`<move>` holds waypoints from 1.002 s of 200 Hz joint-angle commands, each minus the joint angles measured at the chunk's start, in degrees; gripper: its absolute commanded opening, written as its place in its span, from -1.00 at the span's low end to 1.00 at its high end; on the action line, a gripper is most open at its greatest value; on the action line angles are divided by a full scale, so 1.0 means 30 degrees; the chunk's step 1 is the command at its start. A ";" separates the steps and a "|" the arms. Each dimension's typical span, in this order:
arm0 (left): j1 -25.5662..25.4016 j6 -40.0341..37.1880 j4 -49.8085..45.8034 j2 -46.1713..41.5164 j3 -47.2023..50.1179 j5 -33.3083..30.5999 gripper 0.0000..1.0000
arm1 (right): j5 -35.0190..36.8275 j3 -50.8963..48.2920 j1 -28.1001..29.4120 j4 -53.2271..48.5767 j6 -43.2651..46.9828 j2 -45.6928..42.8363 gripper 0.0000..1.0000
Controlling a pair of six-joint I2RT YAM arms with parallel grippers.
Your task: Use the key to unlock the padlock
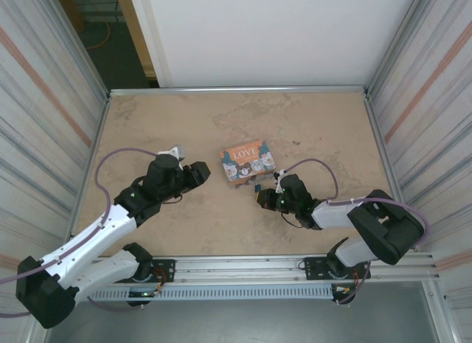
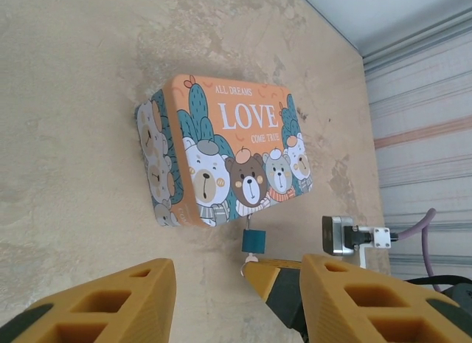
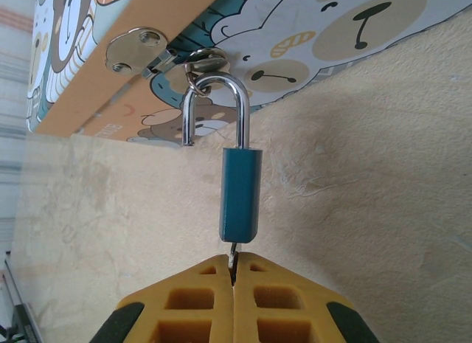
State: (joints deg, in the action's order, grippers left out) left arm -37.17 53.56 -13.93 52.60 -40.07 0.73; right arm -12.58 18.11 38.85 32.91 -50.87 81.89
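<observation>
**On the Tabletop (image 1: 184, 122): Padlock (image 3: 238, 192) and Key (image 3: 233, 253) Status**

Near the tabletop's middle, somewhat toward the right edge, we find the tin (image 1: 247, 162) lying flat with its printed lid up. We locate the padlock at the tin's near long side. It hangs by its shackle (image 3: 215, 92) from a ring at the hasp (image 3: 136, 52), and its teal body points toward the near edge. We note that one shackle leg enters the body. The other leg ends free, beside and just above the body's top.

We see the right gripper (image 3: 234, 275) in line with the padlock, at the end of the body away from the shackle. Its fingers are pressed together on the key. The key's thin blade runs from the fingertips into that end of the body.

We see the left gripper (image 2: 237, 273) to the left of the tin, apart from it and facing the tin and padlock. Its fingers stand apart with nothing between them. Neither finger touches the tin or the padlock.
</observation>
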 commanded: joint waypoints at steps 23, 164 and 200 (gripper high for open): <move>0.0393 -0.1396 -0.0979 0.0118 -0.0800 -0.0490 0.03 | 0.0171 -0.0179 -0.0267 -0.1423 -0.0147 -0.0311 -0.55; 0.4860 -0.5200 0.0597 0.2928 -0.1480 0.6771 0.54 | -0.1846 0.0767 -0.2327 -0.2648 0.1958 -0.5310 0.98; 0.5019 -0.5961 0.0998 0.5773 -0.2619 0.8762 0.54 | -0.2485 0.1358 -0.2696 -0.1824 0.1928 -0.4053 0.98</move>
State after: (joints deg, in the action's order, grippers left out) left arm -22.44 39.05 -13.45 65.91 -44.56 19.62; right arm -17.69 19.57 31.40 24.10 -45.41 67.42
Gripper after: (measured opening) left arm 0.767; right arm 0.990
